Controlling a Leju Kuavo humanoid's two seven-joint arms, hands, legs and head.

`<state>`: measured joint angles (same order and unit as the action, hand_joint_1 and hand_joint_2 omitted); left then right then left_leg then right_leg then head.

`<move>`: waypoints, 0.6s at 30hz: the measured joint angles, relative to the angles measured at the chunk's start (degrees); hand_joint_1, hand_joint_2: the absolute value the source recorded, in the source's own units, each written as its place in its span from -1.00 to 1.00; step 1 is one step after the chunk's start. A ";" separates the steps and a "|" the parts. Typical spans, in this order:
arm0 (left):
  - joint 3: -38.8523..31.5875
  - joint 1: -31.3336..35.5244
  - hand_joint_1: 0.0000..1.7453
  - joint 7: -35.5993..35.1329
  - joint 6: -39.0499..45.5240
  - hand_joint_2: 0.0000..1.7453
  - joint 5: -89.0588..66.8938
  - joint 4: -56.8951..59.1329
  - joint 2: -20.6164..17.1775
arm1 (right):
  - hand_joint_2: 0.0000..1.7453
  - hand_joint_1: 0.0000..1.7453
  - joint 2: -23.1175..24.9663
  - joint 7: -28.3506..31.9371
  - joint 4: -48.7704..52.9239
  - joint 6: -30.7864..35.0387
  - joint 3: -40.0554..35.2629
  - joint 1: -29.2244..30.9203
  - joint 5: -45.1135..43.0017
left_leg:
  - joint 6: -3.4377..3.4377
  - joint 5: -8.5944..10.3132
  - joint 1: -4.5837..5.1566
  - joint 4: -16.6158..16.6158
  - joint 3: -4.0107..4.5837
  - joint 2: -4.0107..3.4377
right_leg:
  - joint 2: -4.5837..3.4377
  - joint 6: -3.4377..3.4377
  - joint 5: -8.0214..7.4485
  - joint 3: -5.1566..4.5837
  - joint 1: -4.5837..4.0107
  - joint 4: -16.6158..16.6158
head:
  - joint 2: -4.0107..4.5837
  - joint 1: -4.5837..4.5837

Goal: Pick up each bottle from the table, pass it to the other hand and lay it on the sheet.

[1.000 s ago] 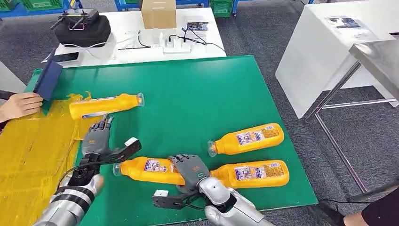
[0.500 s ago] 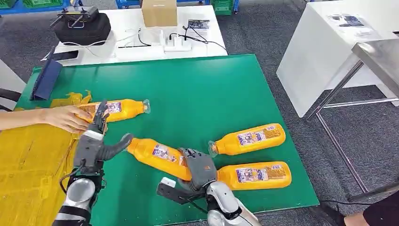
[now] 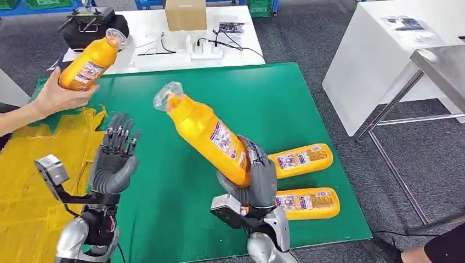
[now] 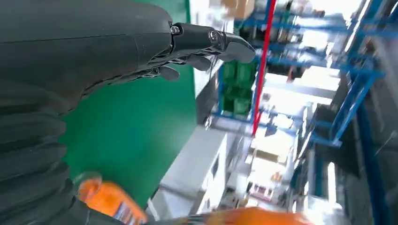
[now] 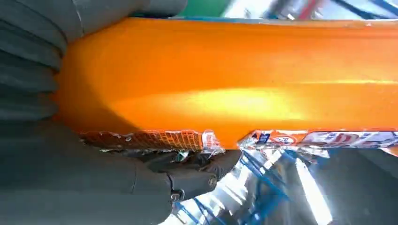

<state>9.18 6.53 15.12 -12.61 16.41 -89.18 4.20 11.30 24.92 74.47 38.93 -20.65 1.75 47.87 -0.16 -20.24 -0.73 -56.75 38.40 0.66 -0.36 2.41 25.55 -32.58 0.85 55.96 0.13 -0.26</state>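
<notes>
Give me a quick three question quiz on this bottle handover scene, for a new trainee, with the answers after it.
1. True or false: the right hand holds an orange bottle lifted off the green mat.
2. How many bottles lie on the mat near the right hand?
3. Who holds the bottle at the far left: A the left hand, B a person's hand, C nobody?

Key: 1 true. 2 two, the farther and the nearer. 3 B; the left hand is raised, holding nothing.
</notes>
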 measured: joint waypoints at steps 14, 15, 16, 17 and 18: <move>8.19 2.77 -1.00 -0.39 -4.28 1.00 4.07 1.57 0.11 | 1.00 1.00 0.43 -3.78 -5.56 -0.11 -4.60 4.13 10.78 | 0.00 0.01 0.00 0.00 0.03 0.02 | 0.01 0.01 -0.01 0.00 -0.01 0.00 | 0.00 0.00; 8.85 2.96 -1.00 -0.39 -4.39 1.00 4.18 1.64 0.11 | 1.00 1.00 0.43 -4.05 -7.16 -0.09 -5.56 4.71 11.87 | 0.00 0.02 0.00 0.00 0.03 0.05 | 0.02 0.01 -0.01 0.00 -0.01 0.01 | 0.00 0.00; 9.57 3.09 -1.00 -0.37 -4.44 1.00 4.33 1.68 0.11 | 1.00 1.00 0.43 -4.48 -8.82 -0.09 -6.51 5.36 12.26 | 0.00 0.02 0.00 0.00 0.03 0.04 | 0.01 0.01 -0.01 -0.01 -0.01 0.01 | 0.00 0.00; 9.92 3.18 -1.00 -0.37 -4.44 1.00 4.33 1.70 0.11 | 1.00 1.00 0.41 -4.53 -9.81 -0.09 -6.97 5.82 12.43 | 0.00 0.02 0.00 0.00 0.03 0.02 | 0.01 0.01 -0.01 -0.01 -0.01 0.01 | 0.00 0.00; 10.34 3.30 -1.00 -0.37 -4.44 1.00 4.33 1.73 0.11 | 1.00 1.00 0.37 -4.53 -10.67 -0.07 -7.41 6.22 12.63 | 0.00 0.01 0.00 0.00 0.04 0.02 | 0.01 0.00 -0.01 -0.02 -0.01 0.01 | 0.00 0.00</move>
<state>19.52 9.83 14.75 -17.05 20.74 -87.45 4.31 11.67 20.39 63.80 38.86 -28.07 7.97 60.50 -0.16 -20.23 -0.73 -56.75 38.44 0.67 -0.35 2.42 25.54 -32.59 0.84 55.97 0.13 -0.26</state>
